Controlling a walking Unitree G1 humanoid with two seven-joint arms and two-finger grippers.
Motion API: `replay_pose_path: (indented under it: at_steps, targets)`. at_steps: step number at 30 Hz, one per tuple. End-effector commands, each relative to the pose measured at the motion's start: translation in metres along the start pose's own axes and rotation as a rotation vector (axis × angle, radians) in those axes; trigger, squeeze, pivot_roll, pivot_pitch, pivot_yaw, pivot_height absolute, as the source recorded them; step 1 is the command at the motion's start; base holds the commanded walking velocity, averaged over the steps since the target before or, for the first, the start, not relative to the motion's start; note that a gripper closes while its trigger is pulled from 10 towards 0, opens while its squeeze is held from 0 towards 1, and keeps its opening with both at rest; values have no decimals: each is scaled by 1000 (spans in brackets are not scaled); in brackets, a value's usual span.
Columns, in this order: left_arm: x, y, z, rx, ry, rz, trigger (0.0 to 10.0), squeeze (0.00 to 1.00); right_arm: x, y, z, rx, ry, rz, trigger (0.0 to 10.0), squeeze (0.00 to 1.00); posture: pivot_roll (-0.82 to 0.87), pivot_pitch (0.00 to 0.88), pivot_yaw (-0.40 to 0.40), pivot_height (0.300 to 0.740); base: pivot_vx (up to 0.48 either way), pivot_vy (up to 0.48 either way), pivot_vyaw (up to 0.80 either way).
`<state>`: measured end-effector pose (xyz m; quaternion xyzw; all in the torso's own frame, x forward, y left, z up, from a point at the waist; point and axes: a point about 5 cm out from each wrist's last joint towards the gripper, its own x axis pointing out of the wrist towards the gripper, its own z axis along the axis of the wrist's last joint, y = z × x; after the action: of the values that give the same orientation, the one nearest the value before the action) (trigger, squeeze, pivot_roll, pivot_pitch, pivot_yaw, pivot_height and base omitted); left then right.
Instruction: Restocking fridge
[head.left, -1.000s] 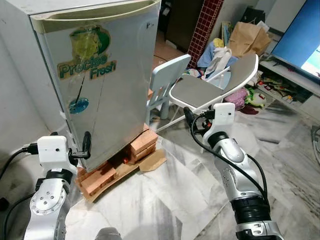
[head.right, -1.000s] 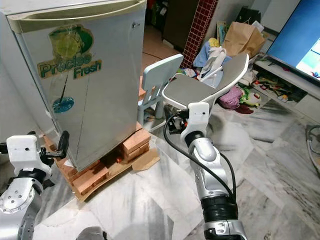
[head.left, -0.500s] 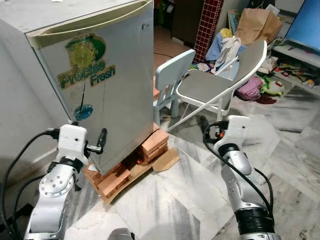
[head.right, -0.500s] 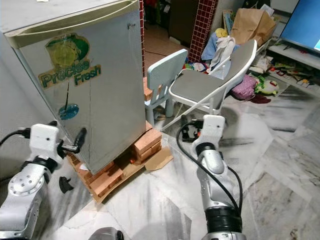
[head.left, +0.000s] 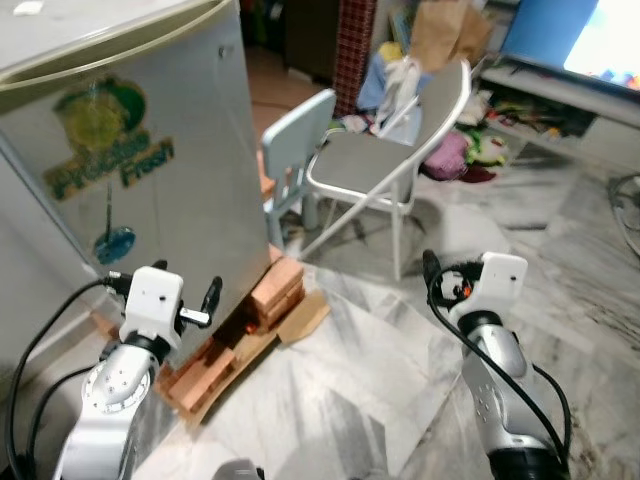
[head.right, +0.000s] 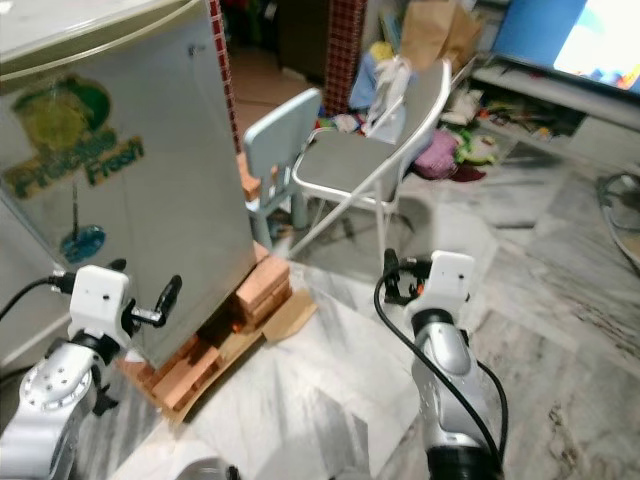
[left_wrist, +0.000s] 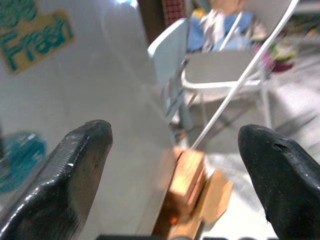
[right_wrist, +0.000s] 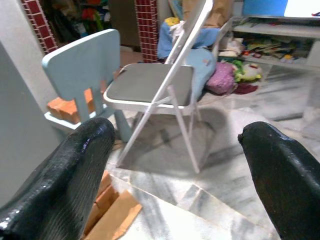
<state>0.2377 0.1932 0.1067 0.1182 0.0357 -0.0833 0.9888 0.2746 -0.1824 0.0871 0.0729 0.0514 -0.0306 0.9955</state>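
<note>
The left tool (head.left: 210, 296) hung wide open and empty just beside the closed fridge (head.left: 150, 180) door's lower corner. It should hook the door edge squarely before pulling. The right tool (head.right: 390, 268) waited open, empty, near the folding chair (head.left: 385, 165).

Both arms low, elbows bent, wrists level. Left gripper (head.left: 212, 296) with fingers spread wide (nothing between them); right gripper (head.left: 431, 268) likewise parted and unladen, pointing forward.
</note>
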Motion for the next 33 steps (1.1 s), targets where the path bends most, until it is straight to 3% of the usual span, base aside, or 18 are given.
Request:
replay_pose_path:
  at_steps: [1,6,12,20,29,33]
  targets:
    - [-5,0,1,32,-12,15,10000,0,2,4,7,20,-18,19,10000,0,163,0,-79,740,0,0,0]
    - [-8,2,5,94,-37,29,10000,0,7,14,24,-19,-69,61,10000,0,161,0,-75,740,0,0,0]
    - [0,-2,10,94,-53,0,10000,0,-4,-2,12,2,-22,-16,10000,0,133,0,-25,740,0,0,-133]
    - [5,-1,12,105,-55,-30,10000,0,-14,-4,10,-2,-18,-31,10000,0,114,0,-13,740,0,152,-522]
    - [4,-4,15,103,-66,1,10000,0,-2,3,17,-24,-17,29,10000,0,143,0,-64,740,0,446,0]
    - [-7,-5,11,100,-46,-62,10000,0,10,7,23,-36,-27,52,10000,0,163,0,-81,740,0,480,0]
